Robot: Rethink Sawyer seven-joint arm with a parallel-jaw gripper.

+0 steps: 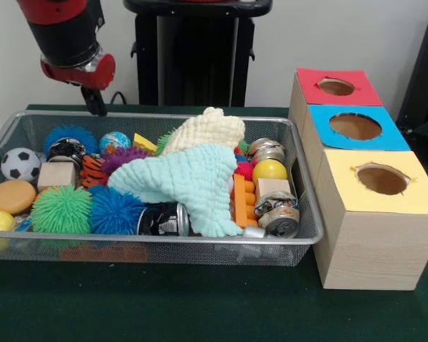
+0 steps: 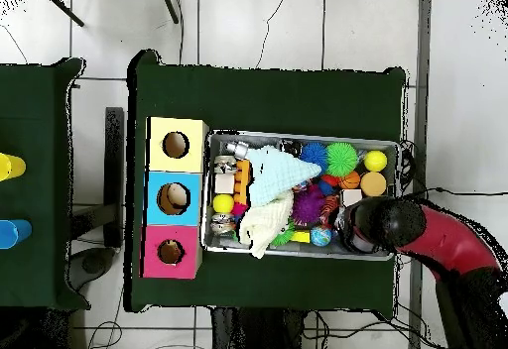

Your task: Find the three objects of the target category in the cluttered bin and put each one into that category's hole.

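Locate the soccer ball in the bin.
Front view: the soccer ball sits at the far left of the bin, above the orange disc and left of the wooden block.

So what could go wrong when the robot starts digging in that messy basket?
The mint cloth and the cream cloth cover the middle of the basket, so things may be hidden under them. The pincer might snag a cloth and drag it out with other toys. The toys are packed tight, so grabbing the blue spiky ball could knock the green spiky ball or the can beside it.
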